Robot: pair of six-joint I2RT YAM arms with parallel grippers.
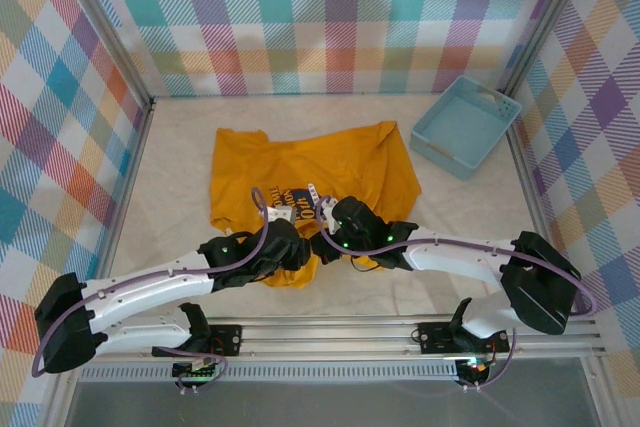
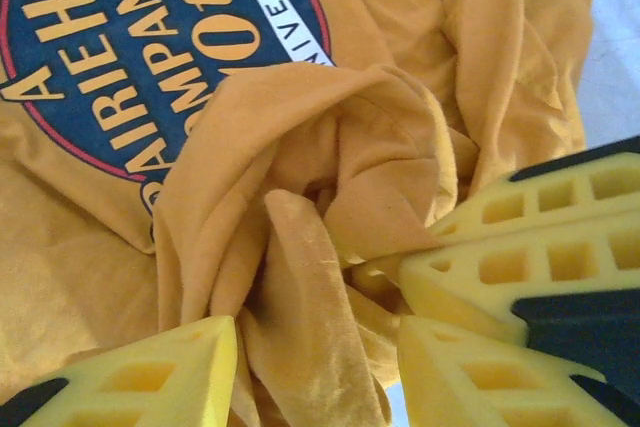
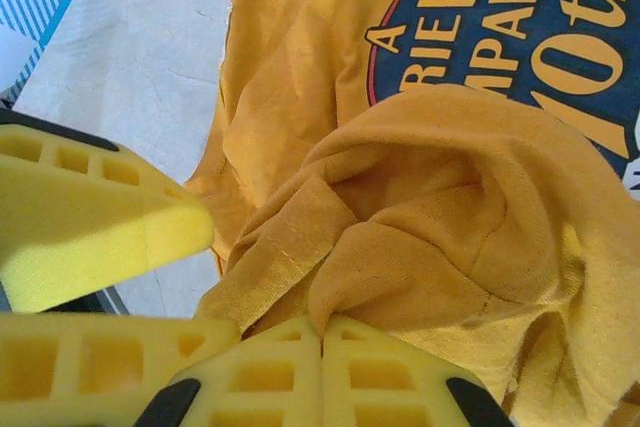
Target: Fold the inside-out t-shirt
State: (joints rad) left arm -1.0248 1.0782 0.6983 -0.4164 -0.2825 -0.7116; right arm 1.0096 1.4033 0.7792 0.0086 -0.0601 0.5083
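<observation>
Table with a pale top, plaid screens around it. Mustard t-shirt lies rumpled at its centre, a light blue basket close beside it at far right. Dark lettering shows on one patch; the near edge is bunched. Right gripper is closed, pinching a fold of that bunch. Left gripper stands partly open just beside it, cloth loose between its fingers. No neat fold is made yet; flattening and folding both seem left to do.
</observation>
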